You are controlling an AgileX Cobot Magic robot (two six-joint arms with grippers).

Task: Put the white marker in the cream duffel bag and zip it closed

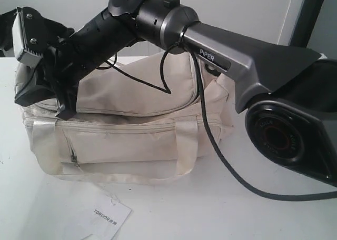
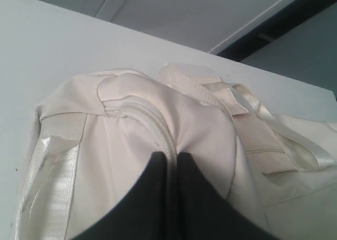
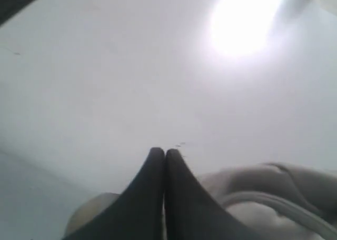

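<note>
The large soft cream fabric duffel bag [image 1: 131, 140] lies on the white tabletop [image 1: 237, 208]. The left hand [image 2: 168, 158] is pinched tight on the bag's zip ridge [image 2: 150, 119]. The right hand [image 3: 165, 155], jaws pressed together and holding nothing, sits just above the bag's end

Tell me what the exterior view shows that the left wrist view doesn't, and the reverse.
Only the exterior view: the bag from the front with its front pocket, the tag lying on the table, and the right arm stretched across over the bag.
Only the left wrist view: the left gripper closed on the zip seam at the bag's end.
Both: the bag, its handles and the table. The marker shows in neither.
</note>
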